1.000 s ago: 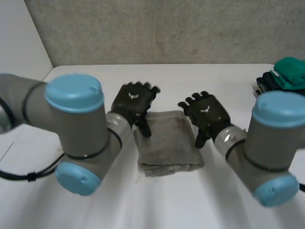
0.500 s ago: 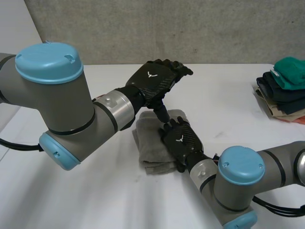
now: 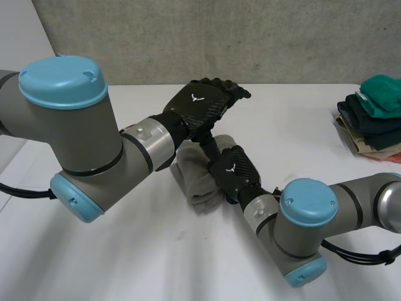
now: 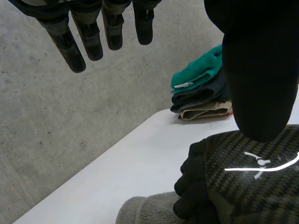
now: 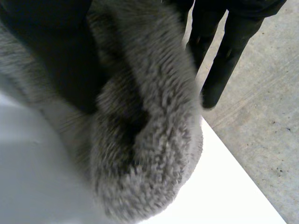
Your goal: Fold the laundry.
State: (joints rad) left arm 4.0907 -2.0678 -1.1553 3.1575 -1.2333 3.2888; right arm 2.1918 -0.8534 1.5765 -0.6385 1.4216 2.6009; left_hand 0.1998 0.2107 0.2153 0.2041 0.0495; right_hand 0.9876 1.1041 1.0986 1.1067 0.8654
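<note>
We count one towel (image 3: 195, 179), two hands, one stack (image 3: 374, 119) of folded clothes. Towel lies folded on table (image 3: 125, 263), frame centre in head view; stack at right edge. We see left hand (image 3: 202, 105) at upper centre, fingers straight, released, holding nothing. Just below it, right hand (image 3: 235, 175) sits on towel's right part. Right wrist view adds what head view hides: towel (image 5: 149, 140) bunched between thumb and fingers (image 5: 224, 51), grasped. Left wrist view shows right hand (image 4: 243, 182) with fingers curled onto towel (image 4: 149, 210).
</note>
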